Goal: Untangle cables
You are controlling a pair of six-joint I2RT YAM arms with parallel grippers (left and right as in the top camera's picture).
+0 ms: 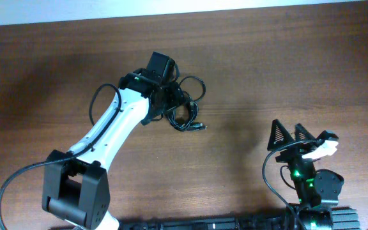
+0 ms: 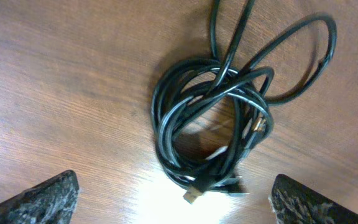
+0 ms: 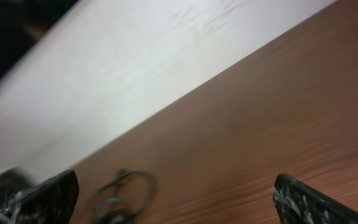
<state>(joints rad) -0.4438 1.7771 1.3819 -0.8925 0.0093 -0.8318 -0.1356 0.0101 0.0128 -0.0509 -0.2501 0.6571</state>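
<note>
The left gripper [image 2: 176,200] hangs spread wide above the bunched cables [image 2: 163,127], probably lining up on a loop, while the right gripper [image 1: 288,133], also spread, sits well apart.

Glare whitens the table [image 2: 138,200] below the cables [image 2: 161,124]; right wrist view is blurred

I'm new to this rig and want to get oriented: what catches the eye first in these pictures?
First comes the tangled bundle of black cables near the middle of the wooden table, a tight coil with loose loops sticking out. The left pincer hangs open right above it. The right pincer stands open off to the right, well apart from the cables.
</note>
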